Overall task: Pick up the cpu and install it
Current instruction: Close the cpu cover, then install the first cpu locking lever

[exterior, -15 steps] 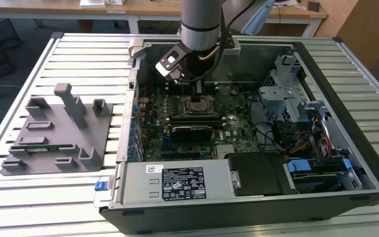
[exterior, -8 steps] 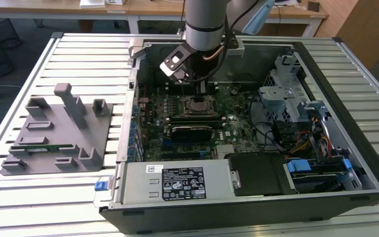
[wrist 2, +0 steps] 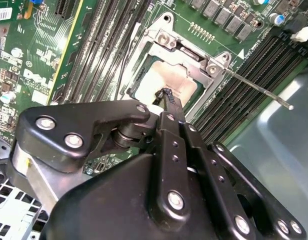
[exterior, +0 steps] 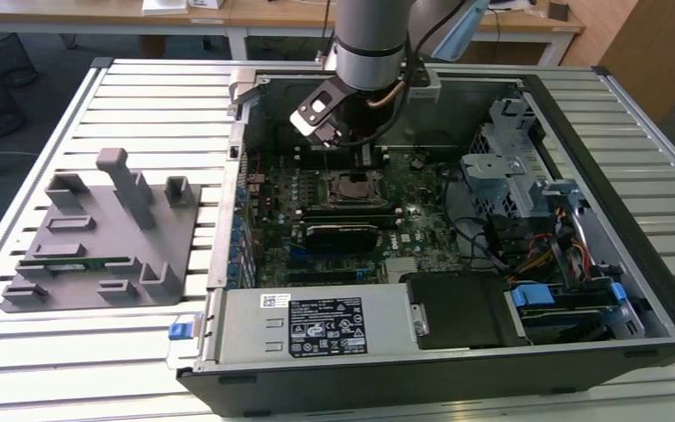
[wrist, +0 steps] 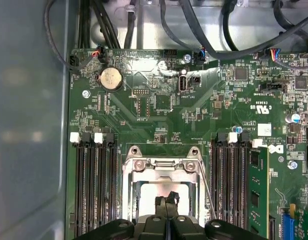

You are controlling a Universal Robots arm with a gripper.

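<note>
Black metal gripper (wrist 2: 166,94), its two fingers squeezed together, points down at the small flat square silvery cpu (wrist 2: 155,82). The cpu lies flat right under the tips, inside the metal-framed socket (wrist 2: 191,56), near the upper middle of the exterior view.

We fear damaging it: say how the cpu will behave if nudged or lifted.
The cpu looks a thin, flat plate, so likely stiff and light. Its smooth metal top may be slippery under the gripper. Lying flat inside the socket frame, it should not roll or tip.
</note>
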